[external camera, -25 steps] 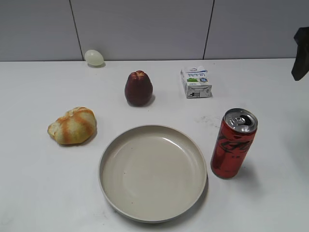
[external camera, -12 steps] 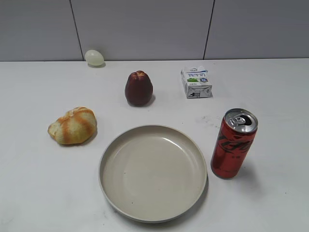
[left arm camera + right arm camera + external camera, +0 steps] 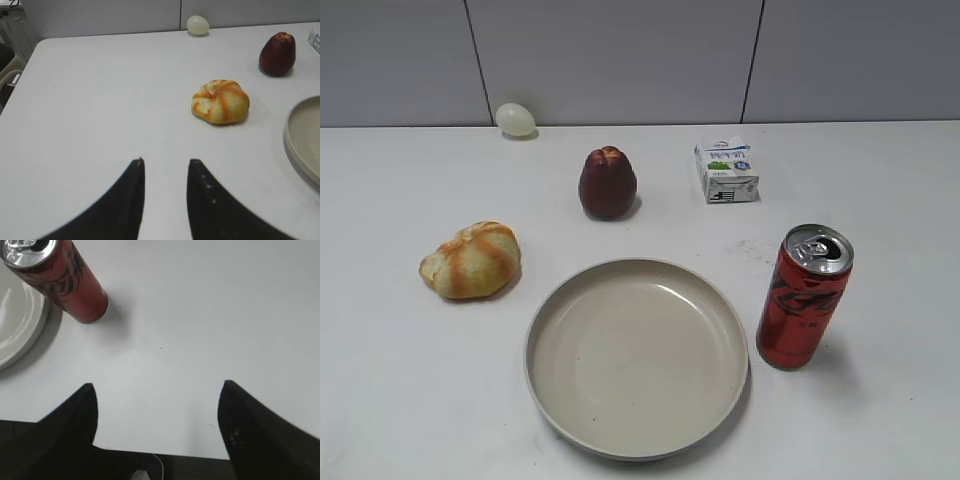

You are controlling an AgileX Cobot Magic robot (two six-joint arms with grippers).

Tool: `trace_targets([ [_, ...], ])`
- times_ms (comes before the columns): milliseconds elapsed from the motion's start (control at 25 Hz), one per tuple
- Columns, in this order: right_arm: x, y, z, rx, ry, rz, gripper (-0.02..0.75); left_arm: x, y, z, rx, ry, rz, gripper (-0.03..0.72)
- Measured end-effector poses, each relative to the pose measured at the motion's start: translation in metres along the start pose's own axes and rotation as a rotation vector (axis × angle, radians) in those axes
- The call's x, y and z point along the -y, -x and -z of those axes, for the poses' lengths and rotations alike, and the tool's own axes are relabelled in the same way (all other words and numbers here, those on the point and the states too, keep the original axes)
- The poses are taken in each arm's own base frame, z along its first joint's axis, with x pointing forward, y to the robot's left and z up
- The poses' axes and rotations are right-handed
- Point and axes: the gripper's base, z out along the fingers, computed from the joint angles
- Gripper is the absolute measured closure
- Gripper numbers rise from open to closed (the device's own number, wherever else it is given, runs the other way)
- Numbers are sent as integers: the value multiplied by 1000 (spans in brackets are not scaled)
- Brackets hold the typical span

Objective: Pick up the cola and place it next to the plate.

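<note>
The cola (image 3: 804,296) is a tall red can with a silver top. It stands upright on the white table just right of the plate (image 3: 636,355), a large beige dish. The right wrist view shows the cola (image 3: 60,277) at the top left beside the plate's rim (image 3: 20,330). My right gripper (image 3: 157,387) is open and empty, well back from the cola near the table's front edge. My left gripper (image 3: 166,162) is open and empty over bare table at the left, with the plate's rim (image 3: 300,140) at the view's right edge. Neither gripper shows in the exterior view.
A bread roll (image 3: 471,260) lies left of the plate. A dark red fruit (image 3: 607,182), a small white milk carton (image 3: 726,169) and a pale egg (image 3: 515,119) sit further back. A grey wall bounds the table's far edge.
The dark arm part at the right edge of the exterior view one second ago has left the view. The cola, plate and other things have not moved.
</note>
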Motion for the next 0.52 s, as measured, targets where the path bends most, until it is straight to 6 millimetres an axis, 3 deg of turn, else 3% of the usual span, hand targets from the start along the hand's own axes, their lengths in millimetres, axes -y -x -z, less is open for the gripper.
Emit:
trace_targets([
  [280,-2,-18,30,178,9,19,144,0,0,0,0,0,0,456],
  [520,-2,-38,35,193,5,31,144,0,0,0,0,0,0,456],
])
